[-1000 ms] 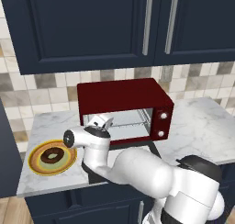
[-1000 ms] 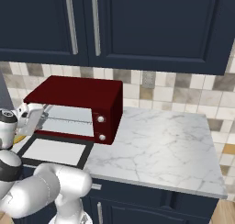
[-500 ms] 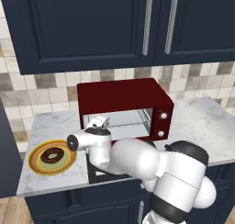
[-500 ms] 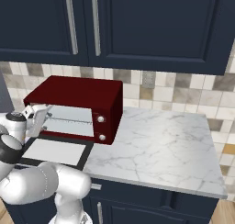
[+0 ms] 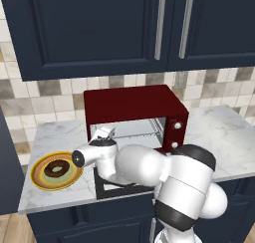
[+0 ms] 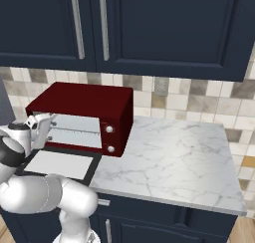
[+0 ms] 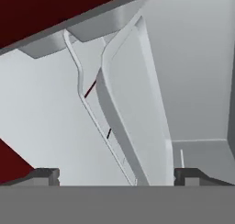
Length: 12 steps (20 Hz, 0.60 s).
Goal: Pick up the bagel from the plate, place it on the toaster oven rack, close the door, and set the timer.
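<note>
The bagel (image 5: 57,168), a dark brown ring, lies on the yellow-rimmed plate (image 5: 38,179) at the counter's left end. To its right stands the dark red toaster oven (image 5: 130,104) (image 6: 83,101). Its door (image 6: 56,165) is folded down flat in front. The wire rack (image 5: 138,135) (image 7: 90,109) spans the pale cavity. My gripper (image 5: 105,134) (image 6: 43,122) (image 7: 117,177) is at the left side of the oven mouth, above the door, pointing into the cavity. It is open and holds nothing. My arm hides most of the door in the left base view.
Two white knobs (image 6: 109,130) sit on the oven's right panel. Marble counter (image 6: 174,152) stretches to the right of the oven. Dark blue wall cabinets (image 5: 149,23) hang above, with a tiled backsplash behind. The counter's front edge runs just below the door.
My arm's big links have swung in front of the oven door, while the hand stayed at the left of the oven mouth. The bagel is unmoved on the plate.
</note>
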{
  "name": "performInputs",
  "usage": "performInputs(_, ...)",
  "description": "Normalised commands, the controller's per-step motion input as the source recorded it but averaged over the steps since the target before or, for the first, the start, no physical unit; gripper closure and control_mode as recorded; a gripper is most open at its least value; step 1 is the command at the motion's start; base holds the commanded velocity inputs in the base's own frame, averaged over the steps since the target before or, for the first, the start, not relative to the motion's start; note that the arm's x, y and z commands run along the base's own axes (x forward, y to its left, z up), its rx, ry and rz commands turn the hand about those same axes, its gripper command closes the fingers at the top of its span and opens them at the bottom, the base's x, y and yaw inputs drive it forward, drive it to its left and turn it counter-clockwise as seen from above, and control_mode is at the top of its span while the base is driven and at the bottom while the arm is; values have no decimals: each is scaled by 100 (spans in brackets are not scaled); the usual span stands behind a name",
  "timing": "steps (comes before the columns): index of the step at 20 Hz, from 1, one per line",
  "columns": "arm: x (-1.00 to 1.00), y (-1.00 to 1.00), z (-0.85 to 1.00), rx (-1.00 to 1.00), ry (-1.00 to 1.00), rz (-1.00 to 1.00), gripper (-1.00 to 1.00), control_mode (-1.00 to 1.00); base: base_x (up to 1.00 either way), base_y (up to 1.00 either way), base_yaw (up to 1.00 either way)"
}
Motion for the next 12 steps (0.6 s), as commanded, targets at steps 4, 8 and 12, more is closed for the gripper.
performInputs(4, 33, 8, -7, -4, 0, 0, -100, -100, 0, 0, 0)
performInputs(8, 33, 7, -7, -3, 0, 0, -100, -100, 0, 0, 0)
performInputs(12, 20, 9, -20, -7, 0, 0, -100, -100, 0, 0, 0)
